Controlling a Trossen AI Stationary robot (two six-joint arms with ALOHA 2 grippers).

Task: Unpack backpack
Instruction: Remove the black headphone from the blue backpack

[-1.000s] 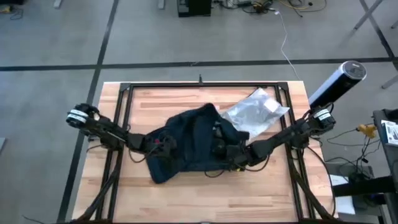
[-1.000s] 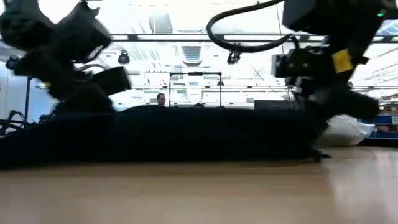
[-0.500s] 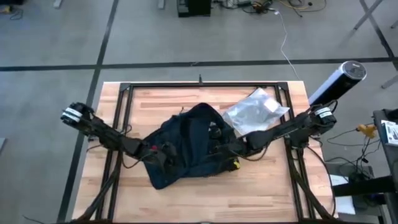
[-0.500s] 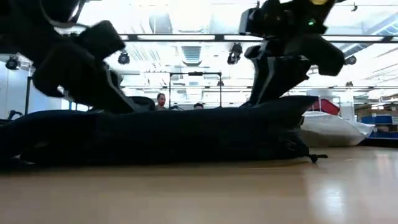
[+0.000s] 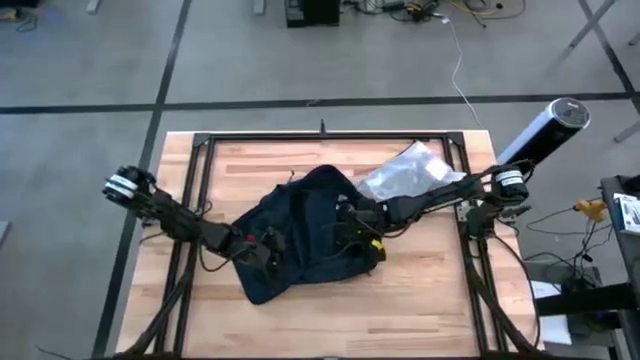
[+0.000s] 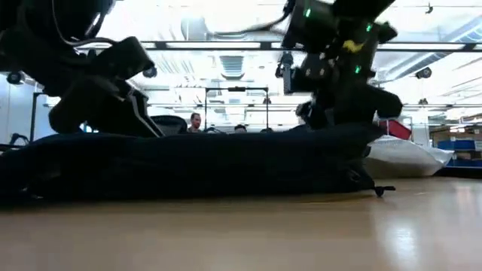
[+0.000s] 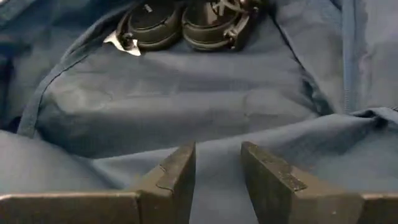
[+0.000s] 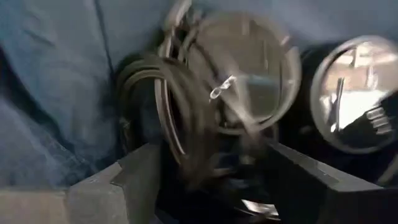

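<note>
The dark navy backpack (image 5: 300, 245) lies flat and floppy on the middle of the table, its opening spread so that the inside shows. Black headphones with cables (image 7: 186, 22) lie inside it on the fabric. My left gripper (image 7: 217, 171) is at the backpack's left part (image 5: 262, 245), open over its fabric. My right gripper (image 8: 217, 180) reaches in from the right (image 5: 352, 222), open, with one finger on either side of the headphones (image 8: 249, 81). Whether those fingers touch the headphones I cannot tell. My left gripper has its two fingers apart over the backpack's navy fabric (image 7: 217, 149), near the left side of the opening. The fingers come in low from the table's left. The backpack lies slack on the table.
A silvery-grey flat pouch (image 5: 405, 175) lies on the table at the back right, partly under my right arm. A dark metal frame (image 5: 320, 137) runs round the tabletop. Bare wood (image 5: 330, 320) lies between the backpack and the table's near edge.
My right gripper has gone toward the table's left and a little toward the far edge, from the backpack's right edge to over its opening above the headphones. My left gripper has shifted slightly toward the near edge. The backpack's right part has drawn in toward the left.
</note>
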